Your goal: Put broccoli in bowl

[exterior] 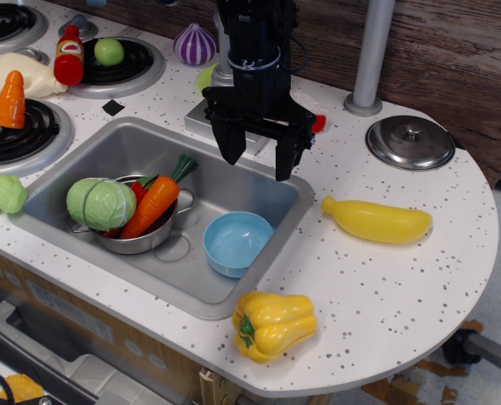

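You have a small light-green broccoli (6, 195) lying on the tabletop just left of the sink. A plain light-blue bowl (238, 243) sits upright and empty inside the sink.

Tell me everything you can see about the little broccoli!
The broccoli is a small light-green toy that looks like plastic. It has a lumpy floret head and a short, paler stem. It lies on its side on the speckled white counter, just left of the steel sink, near the front stove burner. Only the counter touches it. It is not in the blue bowl, and the open tool hangs far off over the sink.
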Action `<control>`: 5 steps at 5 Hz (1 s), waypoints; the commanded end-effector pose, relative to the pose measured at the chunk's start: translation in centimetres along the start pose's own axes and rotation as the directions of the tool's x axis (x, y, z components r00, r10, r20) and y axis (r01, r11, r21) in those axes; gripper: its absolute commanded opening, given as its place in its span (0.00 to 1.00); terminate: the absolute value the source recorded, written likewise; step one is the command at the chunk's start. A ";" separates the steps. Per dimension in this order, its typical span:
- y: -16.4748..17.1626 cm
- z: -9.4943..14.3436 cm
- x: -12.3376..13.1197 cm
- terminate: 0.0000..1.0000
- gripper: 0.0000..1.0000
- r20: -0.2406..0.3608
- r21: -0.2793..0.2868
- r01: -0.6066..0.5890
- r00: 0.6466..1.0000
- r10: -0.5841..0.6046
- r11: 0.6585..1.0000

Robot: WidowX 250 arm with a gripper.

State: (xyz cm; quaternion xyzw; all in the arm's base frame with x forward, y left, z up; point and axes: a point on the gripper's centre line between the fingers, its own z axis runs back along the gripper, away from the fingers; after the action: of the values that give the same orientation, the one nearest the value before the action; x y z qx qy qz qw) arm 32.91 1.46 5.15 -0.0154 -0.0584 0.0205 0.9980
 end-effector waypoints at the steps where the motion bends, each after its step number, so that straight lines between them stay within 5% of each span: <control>1: 0.0 0.0 0.0 0.00 1.00 0.000 0.000 0.000 1.000 0.000 1.000; 2: 3.1 1.8 -1.8 0.00 1.00 0.037 0.095 0.029 0.999 -0.033 0.995; 4: 11.6 5.7 -6.5 0.00 1.00 -0.019 0.200 0.163 0.987 -0.162 0.966; 5: 15.1 6.9 -8.7 0.00 1.00 -0.056 0.224 0.300 0.954 -0.295 0.927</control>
State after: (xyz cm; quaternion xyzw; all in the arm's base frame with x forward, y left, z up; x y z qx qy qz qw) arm 21.97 17.49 9.10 0.0961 -0.0355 -0.1604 0.9817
